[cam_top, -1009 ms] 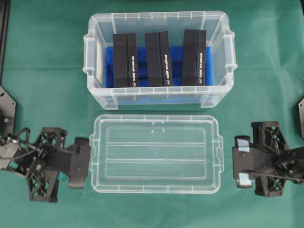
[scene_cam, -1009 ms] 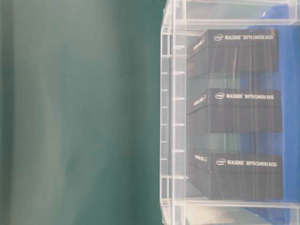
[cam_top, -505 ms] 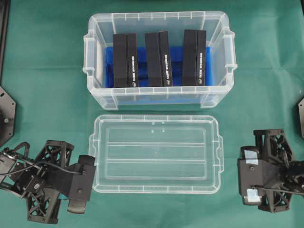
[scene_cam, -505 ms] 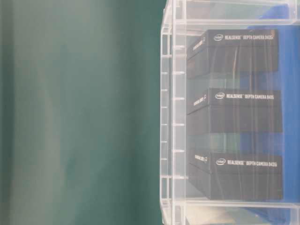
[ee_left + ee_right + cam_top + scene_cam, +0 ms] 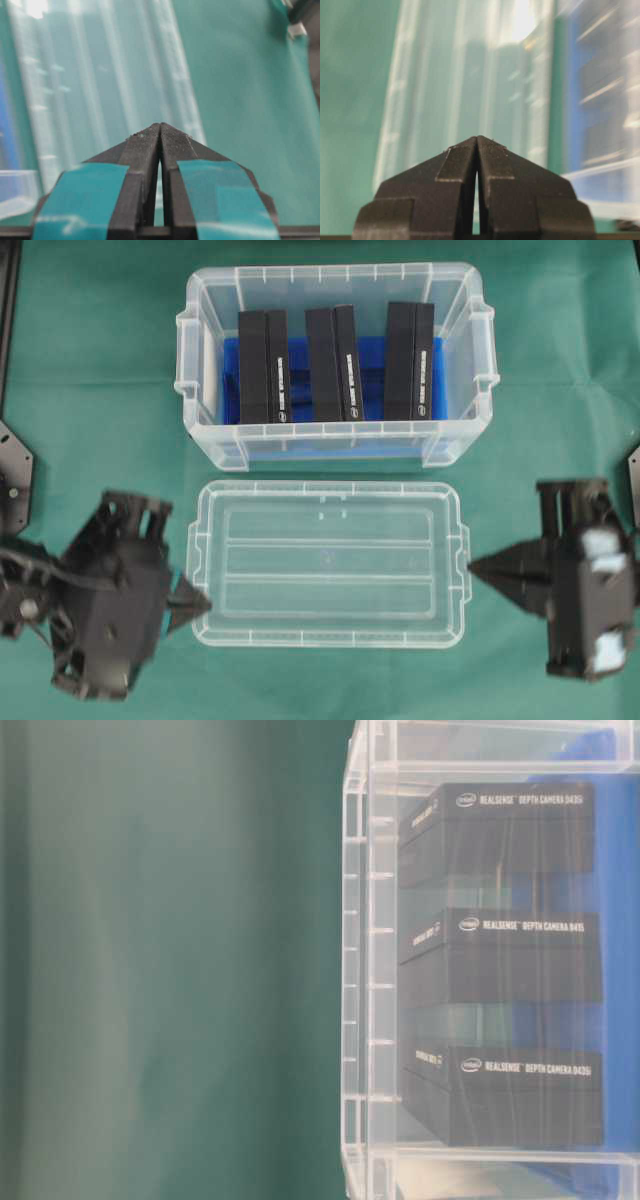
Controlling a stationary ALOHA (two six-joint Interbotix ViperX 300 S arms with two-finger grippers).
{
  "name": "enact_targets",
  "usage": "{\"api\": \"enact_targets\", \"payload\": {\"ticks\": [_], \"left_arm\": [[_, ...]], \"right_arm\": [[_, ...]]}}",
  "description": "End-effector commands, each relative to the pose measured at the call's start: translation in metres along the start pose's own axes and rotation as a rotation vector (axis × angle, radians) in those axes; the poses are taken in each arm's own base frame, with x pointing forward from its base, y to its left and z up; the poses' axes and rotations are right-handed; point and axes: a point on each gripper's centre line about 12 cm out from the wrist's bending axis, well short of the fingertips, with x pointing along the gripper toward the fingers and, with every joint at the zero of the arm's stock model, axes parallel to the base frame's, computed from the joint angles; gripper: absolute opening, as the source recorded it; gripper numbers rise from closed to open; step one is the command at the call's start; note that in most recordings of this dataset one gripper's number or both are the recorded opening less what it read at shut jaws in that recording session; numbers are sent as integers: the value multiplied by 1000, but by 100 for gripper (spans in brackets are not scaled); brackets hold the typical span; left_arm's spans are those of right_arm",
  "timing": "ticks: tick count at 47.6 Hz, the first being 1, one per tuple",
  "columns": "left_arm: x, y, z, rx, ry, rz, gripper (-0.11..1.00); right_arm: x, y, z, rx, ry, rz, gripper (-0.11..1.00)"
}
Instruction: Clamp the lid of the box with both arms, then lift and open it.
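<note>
White print on three black cartons reads "Intel RealSense Depth Camera", D435i on two and D415 on the middle one; they stand upright on a blue insert inside the clear plastic box, at the top centre of the overhead view. The lid, clear, ribbed and round-cornered, lies flat on green cloth just below the box, long axis running left to right. The left gripper, banded in teal tape, points at its left edge, tips pressed together on nothing. The right gripper, also closed and empty, points at the lid's right edge.
</note>
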Motion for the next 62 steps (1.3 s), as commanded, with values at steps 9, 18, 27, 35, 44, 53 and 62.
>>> {"api": "enact_targets", "payload": {"ticks": [9,18,27,35,44,53,62], "left_arm": [[-35,56,19,-118,-112,105,1],[-53,90,21,-169,-167,181,1],[-68,114,22,-143,-231,240,1],[-79,136,19,-163,-282,301,1],[-92,156,10,-157,-339,369,1],[-95,172,-6,-165,-366,427,1],[-92,183,-25,-174,-415,463,1]], "right_arm": [[-40,-53,36,76,-197,-77,0],[-63,-97,43,119,-301,-189,0],[-81,-133,46,144,-381,-303,0],[-86,-159,44,158,-423,-387,0],[-76,-186,33,177,-424,-458,0],[-65,-207,20,183,-444,-479,0],[-56,-222,9,186,-452,-489,0]]}}
